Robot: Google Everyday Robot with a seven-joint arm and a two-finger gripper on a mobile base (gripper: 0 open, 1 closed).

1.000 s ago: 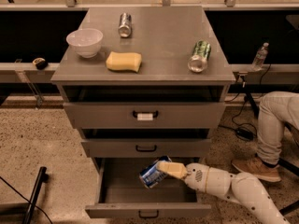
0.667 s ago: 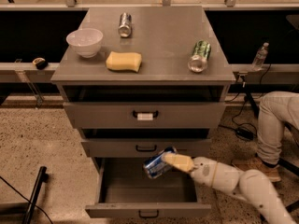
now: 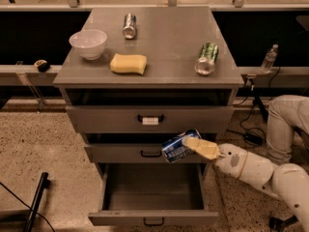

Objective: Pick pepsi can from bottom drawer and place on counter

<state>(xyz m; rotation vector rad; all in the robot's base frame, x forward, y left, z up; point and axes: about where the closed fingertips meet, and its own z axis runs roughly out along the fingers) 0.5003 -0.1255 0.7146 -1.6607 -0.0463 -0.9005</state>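
View from above and in front of a grey metal drawer cabinet standing on a speckled stone-pattern floor (image 3: 38,144), with a dark recess and a pale ledge running behind it. The counter (image 3: 169,42), the cabinet's flat grey top, carries a white bowl (image 3: 88,43) at its left, a yellow sponge (image 3: 128,64) just to the right of the bowl, a silver can (image 3: 129,25) lying on its side near the rear edge, and a green-patterned can (image 3: 206,58) lying on its side near the right edge. Below the counter, the top drawer (image 3: 106,120) bears a white label at its handle, and the middle drawer (image 3: 116,153) is shallower. The bottom drawer (image 3: 152,217) stands open toward the viewer. The white arm (image 3: 251,168) enters from the lower right; its gripper (image 3: 190,144) hangs in front of the middle drawer's right half, above the open bottom drawer, its tan fingers (image 3: 203,149) pinching the pepsi can (image 3: 176,148), which is tilted and clear of every surface. A water bottle (image 3: 269,58) stands on the ledge at right, a small dark object (image 3: 42,65) on the ledge at left, and a black bar (image 3: 36,199) lies on the floor at lower left
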